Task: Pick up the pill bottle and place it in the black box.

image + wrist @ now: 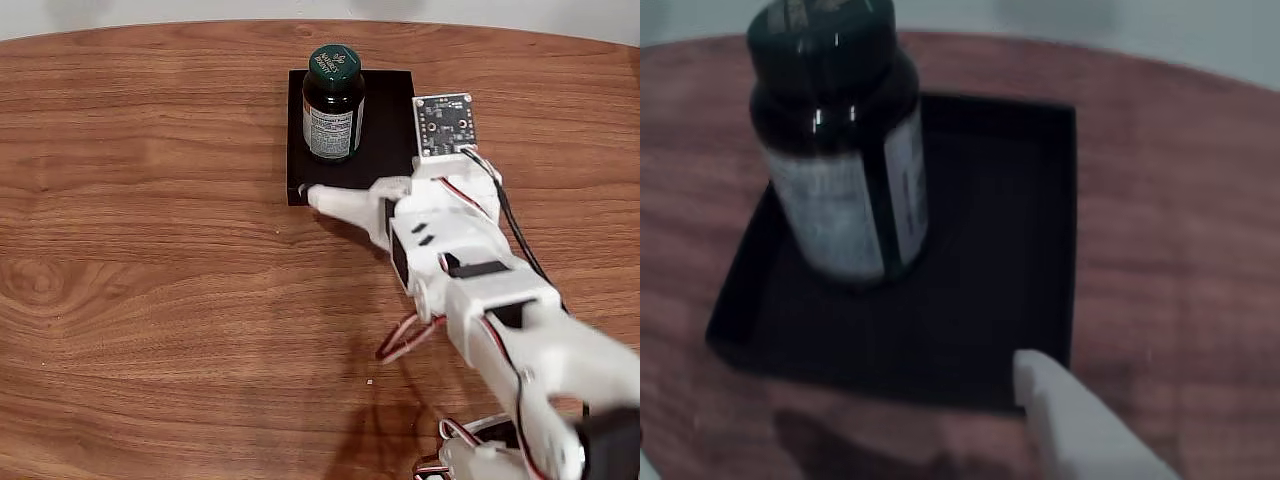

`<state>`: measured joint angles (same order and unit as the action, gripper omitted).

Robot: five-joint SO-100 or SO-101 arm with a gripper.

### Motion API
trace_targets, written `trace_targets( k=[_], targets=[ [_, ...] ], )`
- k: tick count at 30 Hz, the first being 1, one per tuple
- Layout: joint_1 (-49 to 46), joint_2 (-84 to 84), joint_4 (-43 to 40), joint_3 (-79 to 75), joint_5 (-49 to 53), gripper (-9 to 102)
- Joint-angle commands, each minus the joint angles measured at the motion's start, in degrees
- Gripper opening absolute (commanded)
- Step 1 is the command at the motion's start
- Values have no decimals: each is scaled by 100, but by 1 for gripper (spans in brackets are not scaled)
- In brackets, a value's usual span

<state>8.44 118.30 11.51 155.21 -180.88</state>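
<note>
The pill bottle (333, 105), dark green with a printed cap and a white label, stands upright in the back left part of the black box (385, 120) in the fixed view. In the wrist view the pill bottle (840, 170) rises at the upper left of the black box (990, 250). My gripper (335, 195) hangs at the box's front edge, apart from the bottle. One white fingertip (1040, 395) lies over the box's near corner. The gripper (840, 440) is open and holds nothing.
The box sits near the far edge of a wooden table (150, 250). My white arm with red and black wires (480, 300) stretches in from the lower right. A small circuit board (445, 125) rides above the wrist beside the box.
</note>
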Motion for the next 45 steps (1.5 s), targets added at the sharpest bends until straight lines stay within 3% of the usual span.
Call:
trace_targets(
  k=[1, 8, 19, 23, 34, 39, 45],
  targets=[
    [-97, 1371, -1011, 158, 53, 47],
    [-132, 2373, -1942, 659, 202, 46],
    [-167, 3551, -2399, 1767, 290, 44],
    [-272, 3691, -2936, 1784, 483, 44],
    [-211, 5150, -5695, 1828, 1195, 29],
    [-114, 6258, -7181, 1828, 1898, 20],
    [-158, 7181, -8227, 1828, 3103, 8]
  ],
)
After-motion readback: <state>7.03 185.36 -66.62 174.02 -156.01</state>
